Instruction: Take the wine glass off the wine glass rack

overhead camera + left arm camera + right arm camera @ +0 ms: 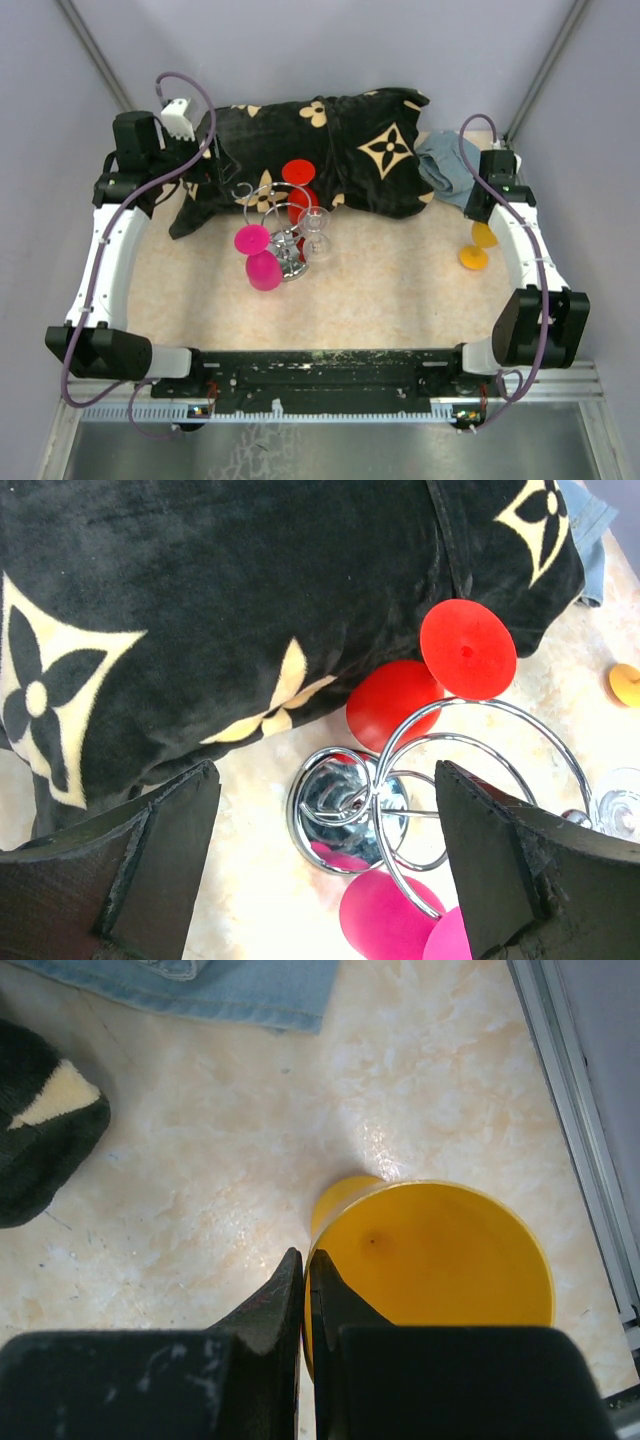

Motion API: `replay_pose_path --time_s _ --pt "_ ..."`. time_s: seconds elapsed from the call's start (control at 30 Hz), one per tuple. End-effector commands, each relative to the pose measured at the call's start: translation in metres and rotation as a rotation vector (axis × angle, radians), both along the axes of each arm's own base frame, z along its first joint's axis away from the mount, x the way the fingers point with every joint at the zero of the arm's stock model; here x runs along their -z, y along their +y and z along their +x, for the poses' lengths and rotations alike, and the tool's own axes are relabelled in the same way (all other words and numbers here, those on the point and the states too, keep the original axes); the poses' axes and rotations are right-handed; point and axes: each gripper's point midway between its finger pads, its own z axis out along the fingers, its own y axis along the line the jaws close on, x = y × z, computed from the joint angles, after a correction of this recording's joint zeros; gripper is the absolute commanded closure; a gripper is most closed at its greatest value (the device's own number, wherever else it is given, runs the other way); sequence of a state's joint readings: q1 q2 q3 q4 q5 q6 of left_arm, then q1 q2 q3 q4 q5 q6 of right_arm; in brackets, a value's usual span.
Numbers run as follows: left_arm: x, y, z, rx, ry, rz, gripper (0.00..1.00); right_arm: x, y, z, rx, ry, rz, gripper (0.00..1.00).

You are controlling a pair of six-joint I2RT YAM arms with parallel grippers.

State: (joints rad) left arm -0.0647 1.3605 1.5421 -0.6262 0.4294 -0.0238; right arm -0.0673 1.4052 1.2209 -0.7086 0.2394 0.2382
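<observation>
Left jaws stood wide apart over the wine glass rack point(340, 810) at centre frame — pink glass point(380, 920), red glass point(468, 648) and clear wine glass point(622, 800) at its arms. Far right, right jaws sat pressed together on the rim of a yellow glass point(440, 1260).

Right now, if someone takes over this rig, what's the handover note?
Left gripper: open, over the rack, holding nothing.
Right gripper: shut, at the rim of the yellow glass; it has a grip.
Things: pink glass, red glass and clear glass on the rack mid-table.
Done: yellow glass is off the rack, on the right.
Left: the other three, none grasped.
</observation>
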Motion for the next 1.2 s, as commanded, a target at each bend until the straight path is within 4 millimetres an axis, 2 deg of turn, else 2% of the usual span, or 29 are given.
replay_pose_path --time_s 0.0,0.13,0.23,0.47,0.57,0.73,0.83,0.9,1.03,1.17 --pt "-0.003 -0.002 -0.013 0.038 -0.002 0.002 0.08 -0.023 -0.006 0.011 0.022 -0.109 -0.036 1.00" --pt "-0.001 -0.004 -0.015 0.046 0.008 -0.006 0.08 -0.021 -0.008 0.013 0.028 -0.106 -0.046 0.99" --pt "0.000 -0.006 -0.015 0.062 0.013 -0.006 0.09 -0.023 -0.007 0.013 0.028 -0.104 -0.038 0.83" --pt "0.005 -0.008 -0.015 0.079 0.031 -0.001 0.09 -0.041 0.004 0.015 -0.001 -0.133 0.016 0.69" --pt "0.004 -0.009 -0.014 0.077 0.035 -0.010 0.10 -0.058 0.012 0.014 -0.014 -0.160 0.054 0.65" --pt "-0.003 -0.003 -0.010 0.028 0.076 -0.106 0.09 -0.107 0.018 0.012 -0.035 -0.243 0.074 0.56" --pt "0.001 -0.001 -0.020 0.046 0.159 -0.266 0.09 -0.138 0.028 0.015 -0.081 -0.286 0.092 0.52" --pt "0.011 0.000 -0.028 0.041 0.246 -0.375 0.09 -0.154 0.042 0.020 -0.125 -0.306 0.103 0.51" --pt "0.020 -0.001 -0.049 0.058 0.354 -0.551 0.10 -0.167 0.074 0.028 -0.207 -0.310 0.118 0.50" --pt "0.029 -0.015 -0.084 0.104 0.455 -0.687 0.11 -0.168 0.091 0.038 -0.247 -0.315 0.155 0.50"
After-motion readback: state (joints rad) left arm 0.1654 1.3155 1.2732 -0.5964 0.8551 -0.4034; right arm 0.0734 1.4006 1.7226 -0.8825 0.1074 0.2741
